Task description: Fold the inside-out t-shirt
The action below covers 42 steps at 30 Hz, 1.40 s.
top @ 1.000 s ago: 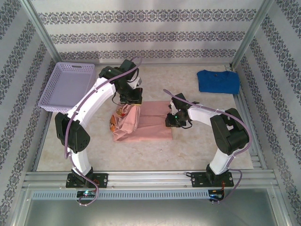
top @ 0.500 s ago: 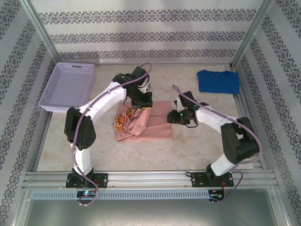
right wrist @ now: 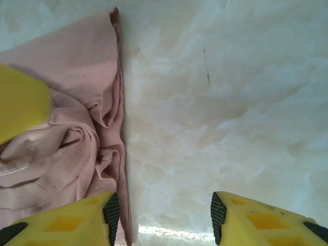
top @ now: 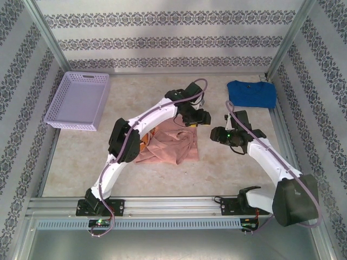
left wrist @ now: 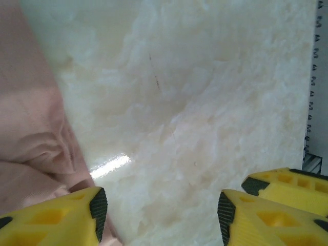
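Observation:
The inside-out t-shirt [top: 169,145] lies rumpled in the middle of the table, salmon pink, with a bit of orange print at its left end. My left gripper [top: 204,117] hovers just past the shirt's far right corner. In the left wrist view the left gripper [left wrist: 159,207] is open over bare table, with the shirt [left wrist: 31,133] at its left finger. My right gripper [top: 216,134] hangs just right of the shirt. The right gripper [right wrist: 164,215] is open and holds nothing, and the shirt's edge [right wrist: 77,128] runs along its left finger.
A lilac basket [top: 78,100] stands at the back left. A bright blue t-shirt [top: 251,93] lies at the back right by the frame post. The left arm [top: 146,116] arches over the pink shirt. Bare marble-look table [top: 81,162] surrounds the shirt.
The left gripper swept right across the shirt, dragging a layer over, then opened off its right edge. The right gripper backed off to the right and opened wider.

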Available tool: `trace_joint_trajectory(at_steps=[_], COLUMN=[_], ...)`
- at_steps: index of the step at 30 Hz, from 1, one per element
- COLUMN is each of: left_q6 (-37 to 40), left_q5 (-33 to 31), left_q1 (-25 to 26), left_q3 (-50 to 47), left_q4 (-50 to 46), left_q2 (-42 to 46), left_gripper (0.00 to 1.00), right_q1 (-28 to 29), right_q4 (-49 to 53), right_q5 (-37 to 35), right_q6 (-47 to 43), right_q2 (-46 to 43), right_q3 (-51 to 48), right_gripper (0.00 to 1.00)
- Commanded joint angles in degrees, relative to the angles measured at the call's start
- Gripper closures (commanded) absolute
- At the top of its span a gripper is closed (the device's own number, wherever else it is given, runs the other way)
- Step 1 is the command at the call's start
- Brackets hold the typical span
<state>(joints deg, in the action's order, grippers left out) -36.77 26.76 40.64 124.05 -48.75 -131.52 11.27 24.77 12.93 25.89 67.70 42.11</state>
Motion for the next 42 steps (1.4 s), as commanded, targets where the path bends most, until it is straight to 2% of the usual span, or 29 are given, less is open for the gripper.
trace_joint_trajectory(at_steps=[1, 3, 6, 9, 12, 15, 23, 26, 30, 34, 37, 42], left_q6=[6.7, 7.5, 6.4, 6.1, 7.6, 9.3, 10.6, 10.7, 10.7, 10.7, 10.7, 10.9], left_q5=[-3.8, -6.5, -6.8, -7.1, -8.1, -9.3, -9.1, -9.1, -8.7, -7.8, -8.1, -8.1], left_q1=[-3.6, -6.3, -12.3, -18.4, -22.6, -24.6, -26.3, -26.3, -26.3, -26.4, -26.4, -26.4], left_q3=[-7.6, -18.4, -32.1, -41.2, -44.8, -45.8, -48.6, -49.3, -50.7, -54.1, -56.2, -58.5], left_q4=[-3.3, -0.9, 3.1, 4.9, 3.8, 2.2, 2.2, 2.2, 1.9, 2.1, 1.9, 1.2], left_q2=[11.4, 19.1, 29.2, 36.4, 40.9, 43.5, 46.1, 46.7, 47.4, 49.1, 50.3, 52.0], left_gripper=[0.38, 0.38, 0.37, 0.37, 0.36, 0.36, 0.35, 0.35, 0.35, 0.35, 0.35, 0.35], right_q1=[2.8, 7.3, 13.8, 18.9, 23.4, 26.4, 28.0, 27.9, 26.6, 23.9, 20.6, 14.7], right_q4=[-4.7, -9.4, -12.9, -13.7, -11.1, -9.3, -6.8, -6.4, -6.7, -7.7, -8.2, -5.2], right_q5=[1.8, 3.8, 2.1, -0.7, -5.7, -11.2, -12.0, -12.7, -12.7, -9.2, -5.1, 1.6], right_q6=[0.7, -1.7, -8.8, -17.2, -24.8, -29.2, -33.9, -34.4, -33.4, -31.0, -28.6, -25.7], right_q2=[-1.0, 0.4, 4.8, 9.7, 15.0, 19.1, 29.0, 31.4, 32.1, 31.7, 31.9, 36.0], right_q3=[-1.6, -1.1, 1.7, 5.5, 10.4, 13.8, 21.4, 23.1, 24.5, 24.6, 25.1, 29.7], right_gripper=[0.43, 0.39, 0.32, 0.29, 0.25, 0.2, 0.2, 0.29, 0.63, 0.81, 0.89, 0.89])
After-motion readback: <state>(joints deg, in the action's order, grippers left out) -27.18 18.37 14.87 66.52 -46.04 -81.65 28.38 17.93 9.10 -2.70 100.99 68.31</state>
